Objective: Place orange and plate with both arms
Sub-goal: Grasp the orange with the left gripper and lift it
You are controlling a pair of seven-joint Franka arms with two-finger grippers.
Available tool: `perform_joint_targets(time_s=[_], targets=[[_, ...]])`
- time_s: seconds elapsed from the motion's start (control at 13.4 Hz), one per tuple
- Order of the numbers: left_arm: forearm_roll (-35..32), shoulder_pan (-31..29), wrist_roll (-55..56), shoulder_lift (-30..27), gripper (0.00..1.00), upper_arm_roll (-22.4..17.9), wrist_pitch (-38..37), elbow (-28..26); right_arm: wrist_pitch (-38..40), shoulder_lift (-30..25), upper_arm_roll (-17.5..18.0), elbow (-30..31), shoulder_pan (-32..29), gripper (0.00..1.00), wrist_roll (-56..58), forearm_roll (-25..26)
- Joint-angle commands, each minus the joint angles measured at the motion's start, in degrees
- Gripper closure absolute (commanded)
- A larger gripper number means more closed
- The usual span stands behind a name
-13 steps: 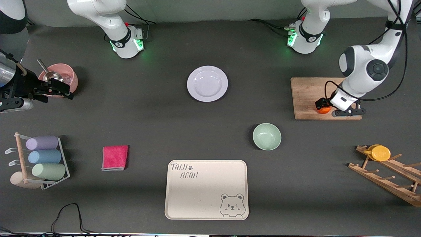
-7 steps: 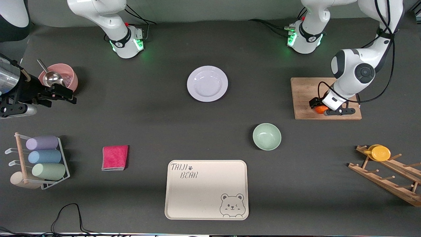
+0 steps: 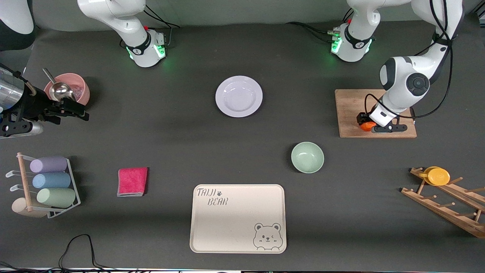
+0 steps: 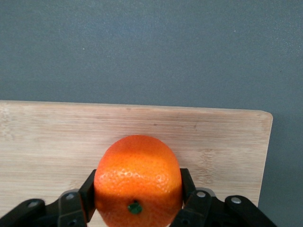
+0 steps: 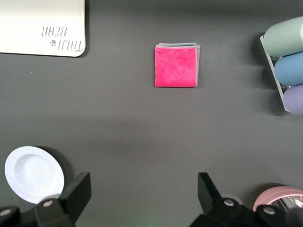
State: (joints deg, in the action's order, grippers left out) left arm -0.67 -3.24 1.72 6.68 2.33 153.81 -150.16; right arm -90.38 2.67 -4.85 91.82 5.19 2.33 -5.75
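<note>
Left pincer: closed on the orange, one finger pressed to each side of the fruit; in the front view the left pincer is low over the wooden board.
Orange: between the left pincer's fingers, its underside on or just above the wooden board; the green stem dimple faces the wrist camera; in the front view only a sliver of orange shows beside the black fingers.
Wooden board: directly under the left pincer, lying on the tabletop at the left arm's end; the grip sits near the board's edge that faces the front camera.
Mint-green bowl: near the left pincer, nearer the front camera than the board, toward the middle of the tabletop, upright.
Yellow mug: on the wooden peg rack, nearer the front camera than the left pincer, at the same end of the tabletop.
Plate: well apart from the left pincer, flat on the tabletop between the two arm bases, touched by neither pincer.
Bear tray: well apart from the left pincer, at the tabletop's edge nearest the front camera.
Right pincer: fingers spread wide, holding nothing; the right pincer waits in the air just beside the pink bowl with the metal scoop.
Pink cloth: flat on the tabletop, well apart from both pincers.
</note>
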Motion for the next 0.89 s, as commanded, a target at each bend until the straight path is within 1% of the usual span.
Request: perform_joint_targets(time_s=[0.0, 0.07, 0.15, 0.22, 0.37, 0.45, 0.52, 0.6, 0.67, 0.75, 0.82], targets=[[-0.6, 0.8, 0.3, -0.8, 1.00, -0.4, -0.1, -0.3, 0.2, 0.7, -0.2, -1.4, 0.0, 0.00, -1.4, -3.4], [-0.6, 0.8, 0.2, -1.2, 1.00, -0.3, -0.3, -0.2, 0.3, 0.7, -0.5, -1.4, -0.3, 0.00, -1.4, -5.7], [-0.6, 0.8, 0.3, -1.9, 1.00, -0.2, -1.7, 0.0, 0.6, 0.7, -1.4, -1.3, -0.4, 0.00, -1.4, -7.6], [-0.6, 0.8, 0.3, -2.7, 1.00, -0.1, -3.6, 0.7, 0.8, 0.7, -1.5, -1.2, -0.4, 0.00, -1.4, -9.5], [-0.6, 0.7, 0.0, -5.1, 1.00, 0.0, -8.2, 2.7, 1.1, 0.6, -1.6, -0.4, -0.4, 0.00, -4.9, -15.2], [-0.6, 0.6, -0.1, -6.5, 1.00, 0.4, -11.9, 4.5, 0.9, 0.5, -1.6, 0.6, -0.1, 0.00, -6.5, -17.4], [-0.6, 0.4, 0.2, -7.9, 1.00, 1.4, -16.7, 7.0, 0.5, 0.1, -1.5, 1.9, 0.3, 0.00, -6.7, -19.1], [-0.3, 0.4, 0.4, -9.2, 1.00, 2.3, -22.6, 10.5, 0.1, 0.1, -1.5, 3.9, 0.3, 0.00, -6.7, -22.4], [0.3, 0.4, 0.6, -10.2, 1.00, 3.6, -28.4, 14.6, -0.2, -0.6, -1.7, 6.5, 0.1, 0.00, -6.5, -27.6], [0.6, 0.3, 1.0, -10.7, 1.00, 5.2, -34.6, 19.1, -1.4, -1.5, -2.8, 9.7, 0.3, 0.00, -6.5, -31.0], [1.1, 0.4, 2.4, -11.0, 1.00, 6.7, -39.8, 23.3, -3.5, -2.8, -2.9, 13.2, 0.3, 0.00, -5.8, -32.4]])
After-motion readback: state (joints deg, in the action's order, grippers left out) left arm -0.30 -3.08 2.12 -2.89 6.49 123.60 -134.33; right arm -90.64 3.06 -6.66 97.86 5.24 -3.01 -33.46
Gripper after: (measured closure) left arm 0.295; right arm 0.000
